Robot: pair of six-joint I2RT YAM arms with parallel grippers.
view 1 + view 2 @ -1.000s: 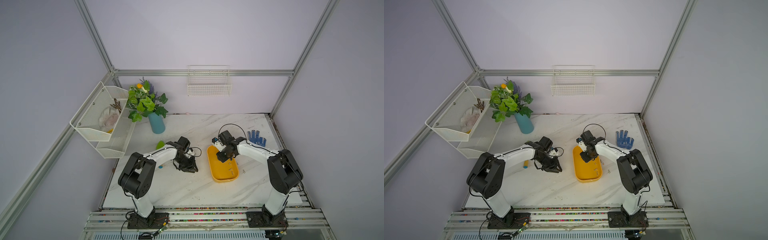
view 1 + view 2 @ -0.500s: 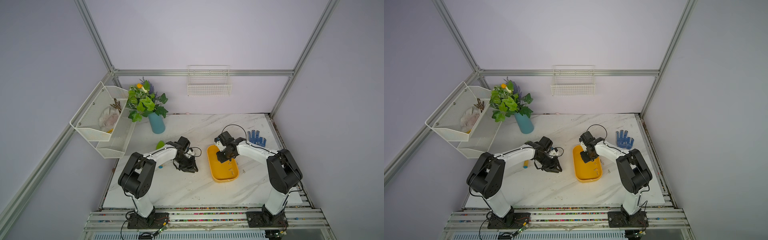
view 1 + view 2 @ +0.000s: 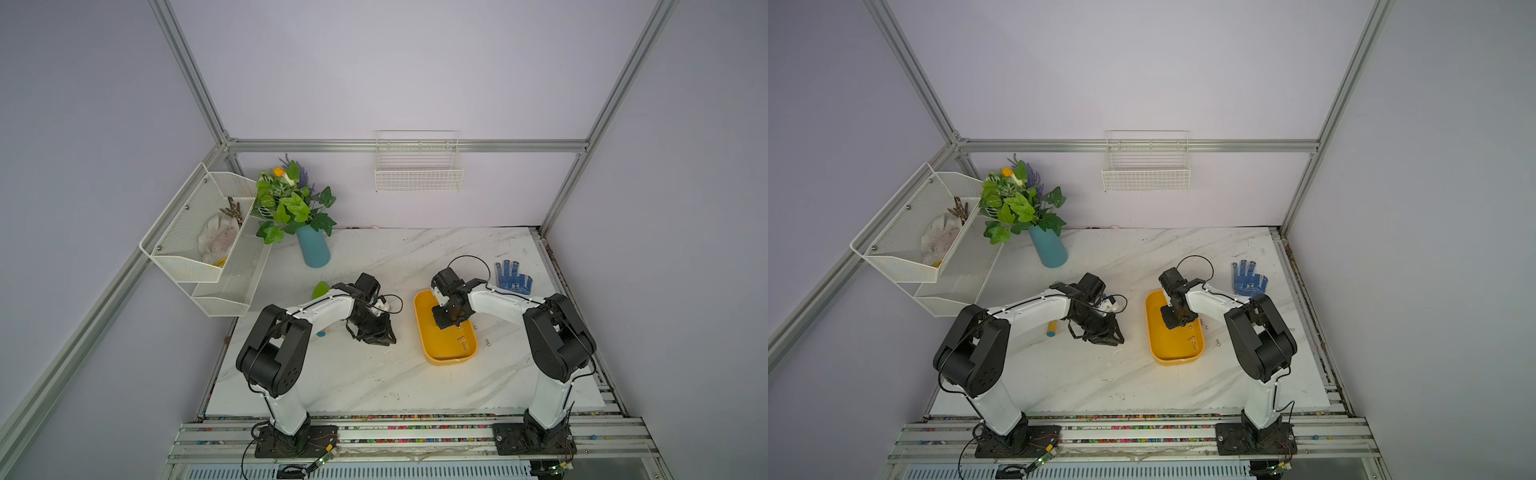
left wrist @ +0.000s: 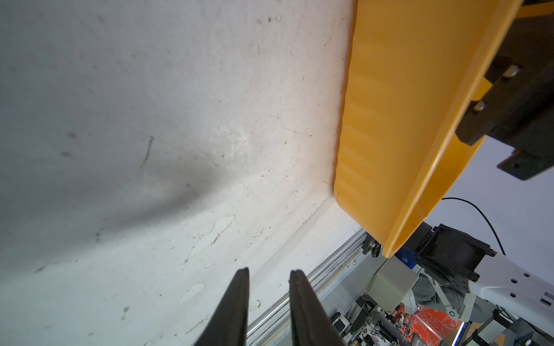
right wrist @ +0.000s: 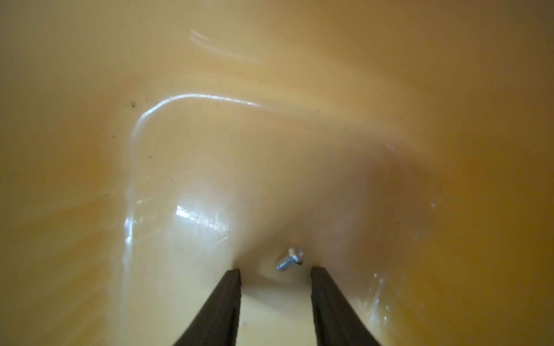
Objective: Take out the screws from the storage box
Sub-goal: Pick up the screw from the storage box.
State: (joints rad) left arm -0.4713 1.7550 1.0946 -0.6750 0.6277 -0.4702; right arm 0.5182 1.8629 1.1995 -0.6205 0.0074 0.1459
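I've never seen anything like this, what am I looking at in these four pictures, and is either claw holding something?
This is a robot with two arms, left and right, each ending in a two-fingered gripper. Two pictures look down on the whole scene from above; the other two come from a camera on each wrist. On the marble table are a yellow storage box, a blue glove and a teal vase of plants. The right gripper is inside the box, jaws open, with a tiny screw lying right in front of it, not pinched. The left gripper is beside the box over bare table, slightly open and empty.
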